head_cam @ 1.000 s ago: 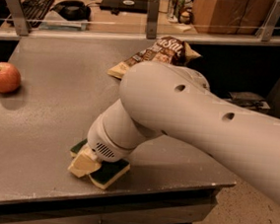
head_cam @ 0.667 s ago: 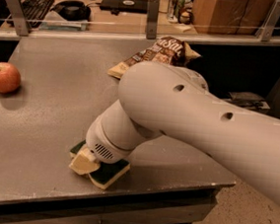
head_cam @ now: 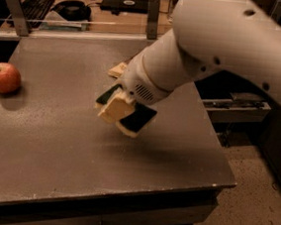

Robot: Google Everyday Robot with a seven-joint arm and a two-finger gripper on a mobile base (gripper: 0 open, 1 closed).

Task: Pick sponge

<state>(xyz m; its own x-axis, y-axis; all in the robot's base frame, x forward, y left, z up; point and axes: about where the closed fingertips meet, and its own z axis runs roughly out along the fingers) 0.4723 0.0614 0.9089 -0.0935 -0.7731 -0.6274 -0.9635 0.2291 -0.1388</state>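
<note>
Nearest the front, the worktop [head_cam: 76, 158] is bare grey metal, and a soft shadow lies on it just below the tool. Above that shadow hangs the sponge [head_cam: 142, 118], clear of the surface and tilted. Its dark green scouring face is turned up and towards the camera, and its pale foam base shows along the lower edge.

I judge the sponge to be very light, soft and easily squashed. It looks neither fragile nor slippery, since the rough top should give good friction. The sensible hold is across its thin depth, near the middle, so that neither end droops or twists out. That appears to be roughly where it is held.

The tool [head_cam: 122, 109] is closed narrowly on the sponge. One blocky yellow pad [head_cam: 112, 110] presses on the near face, and the opposing pad is hidden behind the sponge. The sponge sticks out on both sides of the pad, more to the lower right. The tool touches nothing else.

Well off to the tool's left, an apple [head_cam: 3, 77] rests on the worktop. Just behind the tool, a pale tan corner [head_cam: 117, 70] of something peeks from under the arm [head_cam: 221, 47]; what it is cannot be told. Far beyond, past the rail, lies a keyboard [head_cam: 35, 4].
</note>
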